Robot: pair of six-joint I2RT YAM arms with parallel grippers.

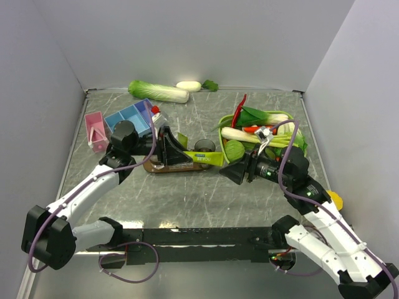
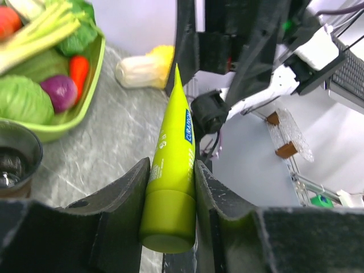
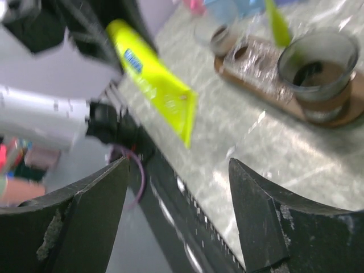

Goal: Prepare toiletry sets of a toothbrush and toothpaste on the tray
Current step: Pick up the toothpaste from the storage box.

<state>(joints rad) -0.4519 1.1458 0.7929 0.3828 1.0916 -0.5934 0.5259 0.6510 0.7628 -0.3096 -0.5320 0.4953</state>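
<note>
My left gripper [image 1: 181, 156] [image 2: 170, 166] is shut on the cap end of a lime-green toothpaste [image 1: 204, 158] [image 2: 173, 165] tube. It holds the tube roughly level, well above the brown wooden tray [image 1: 163, 168] [image 3: 354, 111]. The tube's flat end points at my right gripper [image 1: 232, 172] [image 3: 177, 165], which stands open a little short of it with nothing between its fingers. Another toothpaste [image 3: 277, 24] tube stands upright further along the tray. A dark tumbler [image 1: 204, 146] [image 3: 318, 73] stands on the tray's right end. No toothbrush is in view.
A lime-green basket [image 1: 292, 119] [image 2: 86, 102] of vegetables stands at the right. A blue compartment box [image 1: 132, 118] and a pink box [image 1: 95, 129] sit at the back left. A cabbage [image 1: 159, 91] lies along the back wall.
</note>
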